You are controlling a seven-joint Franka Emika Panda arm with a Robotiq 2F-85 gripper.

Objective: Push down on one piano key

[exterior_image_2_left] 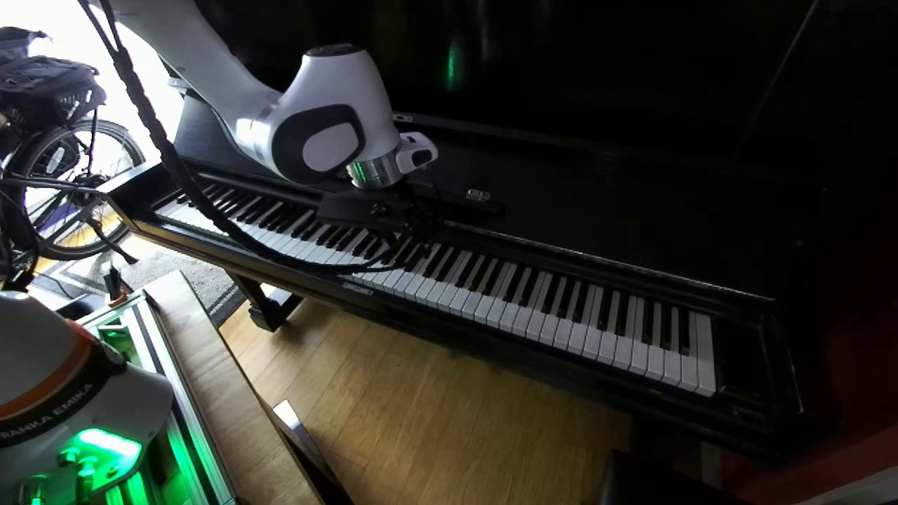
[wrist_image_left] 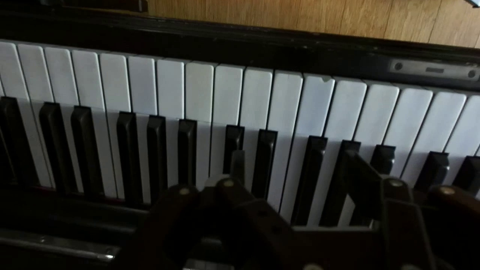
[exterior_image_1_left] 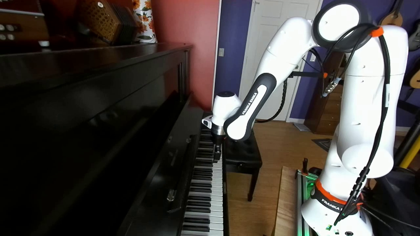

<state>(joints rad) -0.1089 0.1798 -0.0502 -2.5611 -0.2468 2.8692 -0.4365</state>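
The piano is a black upright with a long row of white and black keys. The white keys and black keys show large in the wrist view. The keys also show in both exterior views. My gripper is open and empty, its two dark fingers well apart over the black-key zone. The gripper points down over the keyboard in both exterior views. Whether a fingertip touches a key I cannot tell. No key looks clearly pressed down.
The raised fallboard stands behind the keys. The dark front rail runs along their front, with a metal plate. A black bench stands beside the piano. A black cable hangs across the keyboard in an exterior view.
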